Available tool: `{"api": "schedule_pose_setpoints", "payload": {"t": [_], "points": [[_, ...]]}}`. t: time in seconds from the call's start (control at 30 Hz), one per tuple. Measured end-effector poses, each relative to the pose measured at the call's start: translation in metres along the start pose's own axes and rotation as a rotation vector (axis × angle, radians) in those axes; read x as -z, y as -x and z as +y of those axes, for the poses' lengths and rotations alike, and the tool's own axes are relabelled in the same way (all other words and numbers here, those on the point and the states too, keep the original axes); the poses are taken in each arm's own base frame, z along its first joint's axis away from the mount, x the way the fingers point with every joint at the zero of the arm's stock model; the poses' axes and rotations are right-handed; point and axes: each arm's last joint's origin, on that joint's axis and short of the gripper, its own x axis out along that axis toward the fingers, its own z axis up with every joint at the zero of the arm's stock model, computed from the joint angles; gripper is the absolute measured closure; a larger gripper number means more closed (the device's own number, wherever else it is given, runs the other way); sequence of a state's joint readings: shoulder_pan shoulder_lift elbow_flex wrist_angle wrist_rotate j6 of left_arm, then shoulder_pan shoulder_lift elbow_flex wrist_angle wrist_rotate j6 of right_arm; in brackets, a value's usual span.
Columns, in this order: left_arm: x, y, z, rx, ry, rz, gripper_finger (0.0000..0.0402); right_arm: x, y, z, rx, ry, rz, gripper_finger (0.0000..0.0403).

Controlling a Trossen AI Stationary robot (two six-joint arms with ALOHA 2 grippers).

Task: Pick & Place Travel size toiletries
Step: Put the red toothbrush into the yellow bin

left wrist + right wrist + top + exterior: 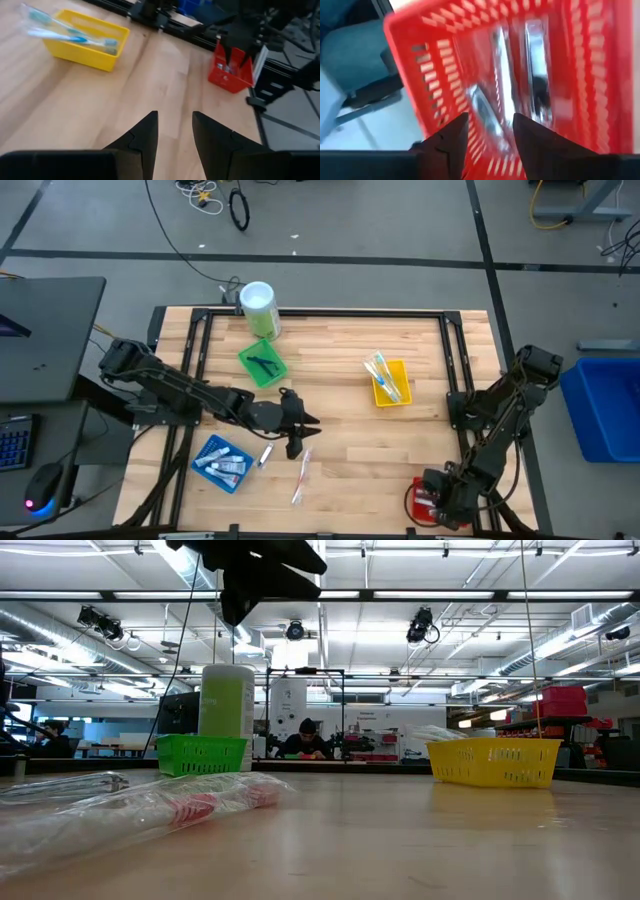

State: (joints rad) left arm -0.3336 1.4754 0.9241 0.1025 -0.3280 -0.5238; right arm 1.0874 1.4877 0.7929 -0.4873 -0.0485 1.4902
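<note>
My left gripper (306, 430) (175, 120) hangs open above the table's middle and holds nothing. Just near of it lie a pink toothbrush in a clear wrapper (302, 474) (190, 808) and a small silvery wrapped item. The blue tray (205, 471) holds several white tubes. Blue and clear toothbrushes (383, 374) (70, 34) lie in the yellow tray (399, 397) (95, 59). Thin black pieces (264, 364) sit in the green tray (250, 367). My right gripper (433, 502) (490, 125) is open over the red tray (412, 498) (420, 65), above silvery wrapped items (505, 75).
A tall green canister with a white lid (258, 308) (227, 705) stands at the far edge beside the green tray. Black frame rails (200, 360) run along the table's left, far and right sides. Bare wood lies between the yellow tray and the red tray.
</note>
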Motion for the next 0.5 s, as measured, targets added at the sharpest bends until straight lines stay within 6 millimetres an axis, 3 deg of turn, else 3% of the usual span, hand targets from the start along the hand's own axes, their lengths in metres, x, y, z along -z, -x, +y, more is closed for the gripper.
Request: {"api": "schedule_pose_setpoints", "payload": {"t": [0.13,0.3,0.5], "points": [[0.001,0.0,-0.002,0.051,0.008,0.03,0.027,-0.006,0.011,0.0,-0.046,-0.047,0.11,0.0239],[0.004,0.002,-0.007,0.09,0.049,0.053,0.0251,-0.018,0.037,-0.001,-0.146,-0.074,0.073,0.0253],[0.026,-0.011,-0.014,0.099,0.119,0.14,0.0218,-0.036,0.081,-0.011,-0.213,0.136,-0.326,0.0263]]}}
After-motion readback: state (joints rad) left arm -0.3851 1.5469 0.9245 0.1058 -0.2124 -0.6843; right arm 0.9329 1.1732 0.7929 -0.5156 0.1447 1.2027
